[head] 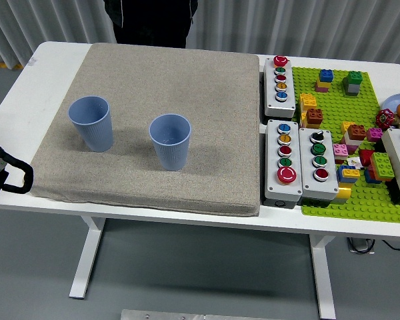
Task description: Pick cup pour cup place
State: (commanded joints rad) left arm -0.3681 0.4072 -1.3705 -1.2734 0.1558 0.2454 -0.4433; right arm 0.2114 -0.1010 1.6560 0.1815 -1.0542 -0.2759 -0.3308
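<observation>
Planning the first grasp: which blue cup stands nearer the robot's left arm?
The left blue cup, near the mat's left edge; the other blue cup stands nearer the middle.

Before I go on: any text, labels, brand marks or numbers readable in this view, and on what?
No text is readable here.
Left blue cup, right blue cup, grey mat: no print visible.
Button boxes: coloured buttons only; any markings too small to read.
Green baseplate and bricks: none visible.

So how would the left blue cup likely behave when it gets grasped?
The left blue cup looks like thin ribbed plastic, so probably light and squeezable. Tall, tapering to a narrow base, on the soft mat, it may tip if nudged.
</observation>
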